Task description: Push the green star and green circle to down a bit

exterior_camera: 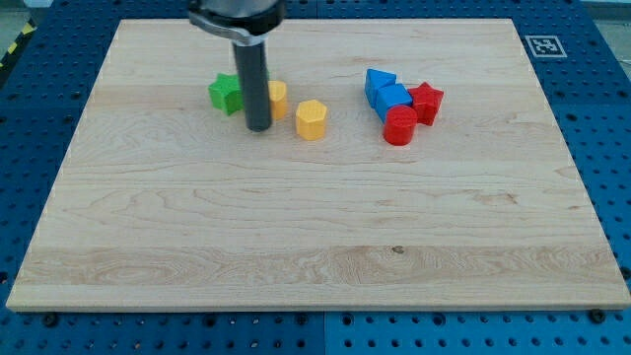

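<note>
The green star (226, 94) lies at the upper left of the wooden board (315, 227). My tip (257, 128) rests on the board just right of and slightly below the star, and the rod rises between the star and a yellow block (280, 99). I cannot make out a green circle; it may be hidden behind the rod.
A yellow hexagon (311, 119) lies right of the tip. Further right is a tight cluster: blue triangle (378, 82), blue cube (393, 98), red star (428, 102) and red circle (399, 126). The board's top edge is well above the green star.
</note>
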Controlling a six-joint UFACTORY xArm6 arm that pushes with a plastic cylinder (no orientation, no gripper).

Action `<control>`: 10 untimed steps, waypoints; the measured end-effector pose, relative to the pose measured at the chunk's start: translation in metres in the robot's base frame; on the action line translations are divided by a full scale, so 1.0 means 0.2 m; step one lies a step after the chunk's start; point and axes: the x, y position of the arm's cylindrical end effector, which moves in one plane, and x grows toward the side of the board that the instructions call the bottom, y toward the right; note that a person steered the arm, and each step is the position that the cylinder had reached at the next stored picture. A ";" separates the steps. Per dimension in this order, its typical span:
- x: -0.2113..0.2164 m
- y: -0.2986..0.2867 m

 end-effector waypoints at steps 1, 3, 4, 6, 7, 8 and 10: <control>-0.07 -0.18; -0.24 -0.44; -0.36 -0.56; -0.42 -0.54; -0.42 -0.45; -0.42 -0.34; -0.33 -0.18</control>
